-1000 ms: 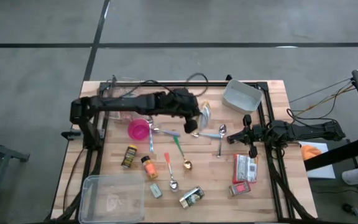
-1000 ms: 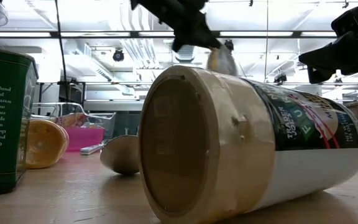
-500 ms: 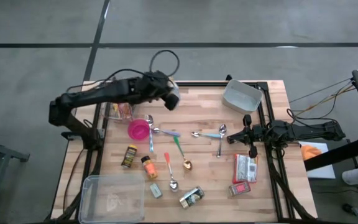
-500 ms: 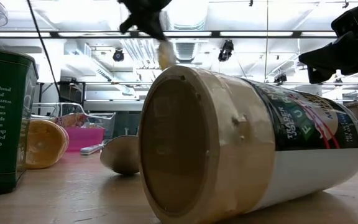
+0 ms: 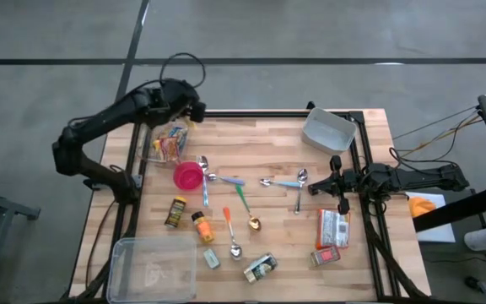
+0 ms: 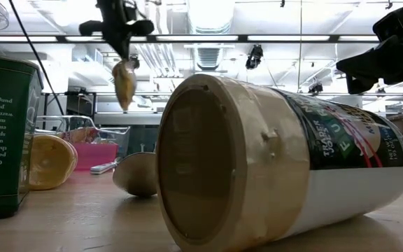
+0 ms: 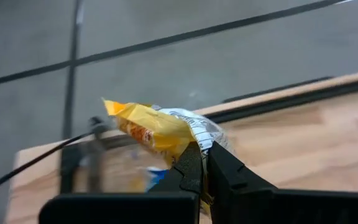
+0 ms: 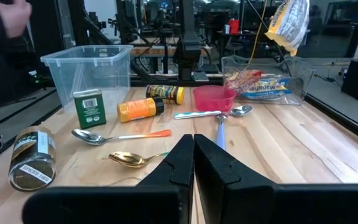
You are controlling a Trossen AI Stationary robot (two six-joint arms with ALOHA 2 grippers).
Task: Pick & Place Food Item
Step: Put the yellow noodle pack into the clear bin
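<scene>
- Left gripper (image 7: 202, 163): clamped on a yellow snack packet (image 7: 157, 127), held in the air above the clear snack bin (image 5: 165, 145) at the table's (image 5: 268, 135) far-left corner.
- Packet: judged light, soft and crinkly, film likely slippery; a pinch on the crimped edge seems safest.
- Right gripper (image 8: 193, 146): fingers together, empty, waiting at the table's right edge.

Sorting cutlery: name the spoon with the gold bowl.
The green-handled spoon; its bowl is gold, the rest are silver.
</scene>
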